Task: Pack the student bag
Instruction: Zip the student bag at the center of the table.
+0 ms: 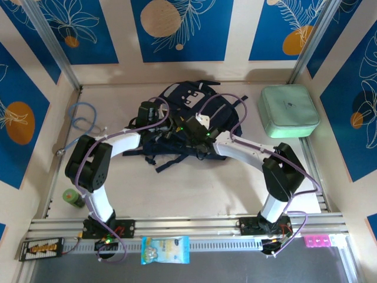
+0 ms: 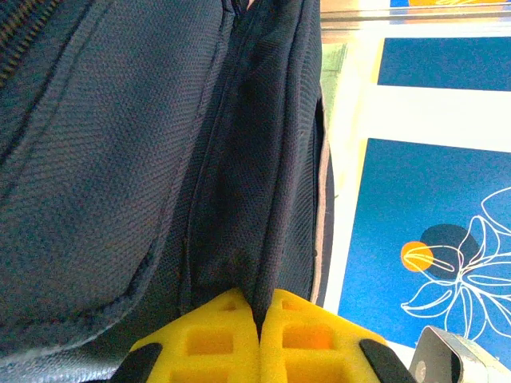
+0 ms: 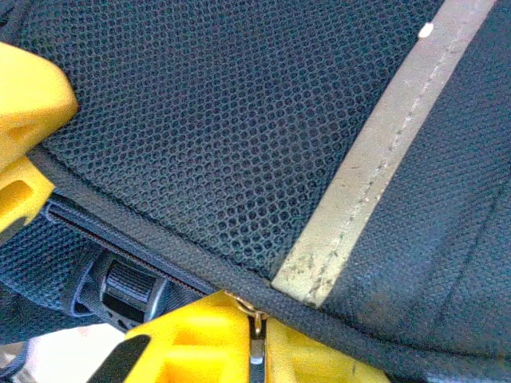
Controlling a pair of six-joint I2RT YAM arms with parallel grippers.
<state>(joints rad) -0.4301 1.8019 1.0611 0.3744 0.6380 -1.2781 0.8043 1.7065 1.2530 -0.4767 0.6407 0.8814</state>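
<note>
**Both grippers on the bag, working at the zip**

The student bag (image 1: 177, 94) lies slumped at the middle of the table (image 1: 194, 188), towards the far wall, with both arms reaching over it. The left gripper (image 2: 259, 319) has its yellow pads pressed together on a fold of navy fabric beside a seam. The right gripper (image 3: 259, 335), close alongside, looks clamped on the zip pull (image 3: 256, 347) at the bag's piped edge, just below the grey trim stripe (image 3: 383, 152).

The step in hand seems to be opening the zip. To do it well, the left arm should hold its fold taut as an anchor while the right draws the pull along the line of the teeth, not away from the fabric. Soft cloth may bunch ahead of the slider, so slow travel is safer.

No opening is visible, so what is inside the bag cannot be told. The mint green case (image 1: 288, 111) sits closed at the far right, well apart from the bag. A snack packet (image 1: 165, 249) lies on the near rail, and a small green container (image 1: 73, 197) stands by the left arm.
</note>
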